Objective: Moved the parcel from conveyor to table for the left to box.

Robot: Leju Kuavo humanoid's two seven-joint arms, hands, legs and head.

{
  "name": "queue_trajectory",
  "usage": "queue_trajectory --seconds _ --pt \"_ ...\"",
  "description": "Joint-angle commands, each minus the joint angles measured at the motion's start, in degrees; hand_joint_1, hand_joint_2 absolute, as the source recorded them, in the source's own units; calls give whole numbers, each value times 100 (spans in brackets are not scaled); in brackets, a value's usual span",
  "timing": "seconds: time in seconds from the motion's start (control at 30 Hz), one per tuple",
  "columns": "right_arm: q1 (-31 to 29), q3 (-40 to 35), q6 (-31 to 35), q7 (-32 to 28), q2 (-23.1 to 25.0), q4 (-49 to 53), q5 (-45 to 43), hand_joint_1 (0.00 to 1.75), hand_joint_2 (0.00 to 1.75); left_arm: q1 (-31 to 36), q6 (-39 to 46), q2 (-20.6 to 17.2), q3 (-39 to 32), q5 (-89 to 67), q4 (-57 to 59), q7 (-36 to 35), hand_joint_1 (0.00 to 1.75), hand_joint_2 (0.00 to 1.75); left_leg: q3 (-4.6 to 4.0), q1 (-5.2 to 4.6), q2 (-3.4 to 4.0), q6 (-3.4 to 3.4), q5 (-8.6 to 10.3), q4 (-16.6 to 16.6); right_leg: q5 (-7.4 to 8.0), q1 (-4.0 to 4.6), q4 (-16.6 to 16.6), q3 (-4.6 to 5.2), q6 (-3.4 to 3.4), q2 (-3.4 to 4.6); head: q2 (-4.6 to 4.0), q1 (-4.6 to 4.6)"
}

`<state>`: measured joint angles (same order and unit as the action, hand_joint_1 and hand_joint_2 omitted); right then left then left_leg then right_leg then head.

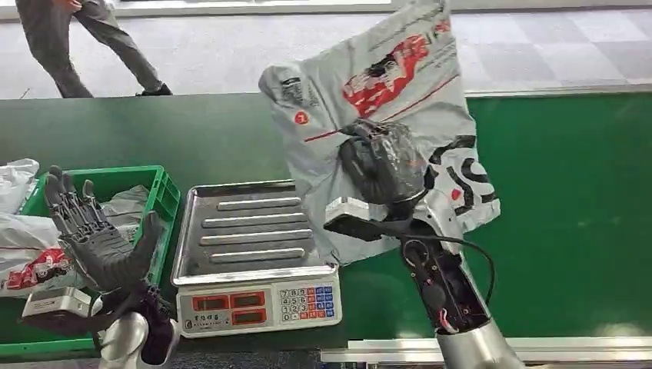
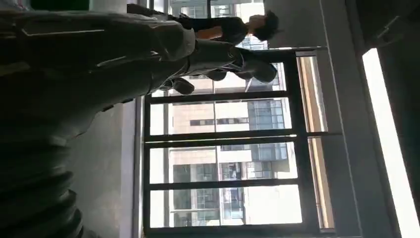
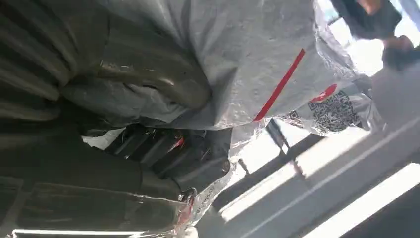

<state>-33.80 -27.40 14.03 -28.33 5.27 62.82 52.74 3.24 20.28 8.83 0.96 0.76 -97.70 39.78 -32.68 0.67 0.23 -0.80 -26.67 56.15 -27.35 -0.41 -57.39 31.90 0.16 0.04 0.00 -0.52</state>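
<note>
the parcel (image 1: 400,84) was a soft, crinkled grey plastic mailer with red and black print and a small code patch, held aloft at about one o'clock over the green conveyor (image 1: 569,215); the right hand (image 1: 380,165), dark and wrapped in glossy film, gripped its middle; the left hand (image 1: 92,231), black and jointed, stood upright at eight o'clock with fingers spread, holding nothing; a ribbed steel scale (image 1: 254,231) sat between them; a green plastic crate (image 1: 158,192) held more bags at nine o'clock
</note>
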Motion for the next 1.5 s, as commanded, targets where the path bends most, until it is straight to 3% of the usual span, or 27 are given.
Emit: queue_trajectory --seconds 0.03,0.33,0.47,0.6,0.87,1.03,1.5 --pt "-1030 -1295 20 -9 -85 -2388 122 175 175 -52 17 -168 -115 25 -48 22 0 175 6 -1 7 5 -1 -4 3 -1 7 -5 2 8 0 2" --pt "-1152 -1811 64 47 -74 -3150 406 175 175 -200 -11 -130 -66 -13 -73 22 0 175 -2 -3 -6 3 0 -5 3 -2 9 -2 0 2 0 2" --pt "-1129 -2456 218 14 52 -3513 790 175 175 -176 35 -144 23 -46 -21 22 0 175 -5 -4 -11 2 1 -4 1 -4 6 3 0 -2 0 0" --pt "-1127 -3004 584 -192 162 -3501 908 175 175 -37 -202 -86 -17 73 309 22 0 175 -1 -4 -5 4 2 -9 4 -4 10 1 0 3 0 2" --pt "-1051 -3414 475 -457 502 -3449 858 175 175 161 -340 -57 8 113 593 22 0 175 -5 -3 -8 5 7 -10 8 -2 13 5 -1 0 0 2" --pt "-926 -3465 849 -662 565 -3394 670 175 175 288 -373 -42 69 104 795 22 0 175 -2 -2 -17 3 7 -13 3 -2 15 0 -2 -14 0 2" --pt "-1110 -3289 630 -657 740 -3828 209 175 175 494 -431 -85 233 73 1047 22 0 175 -9 -3 -16 3 6 -5 2 -3 7 8 -1 -11 0 2"
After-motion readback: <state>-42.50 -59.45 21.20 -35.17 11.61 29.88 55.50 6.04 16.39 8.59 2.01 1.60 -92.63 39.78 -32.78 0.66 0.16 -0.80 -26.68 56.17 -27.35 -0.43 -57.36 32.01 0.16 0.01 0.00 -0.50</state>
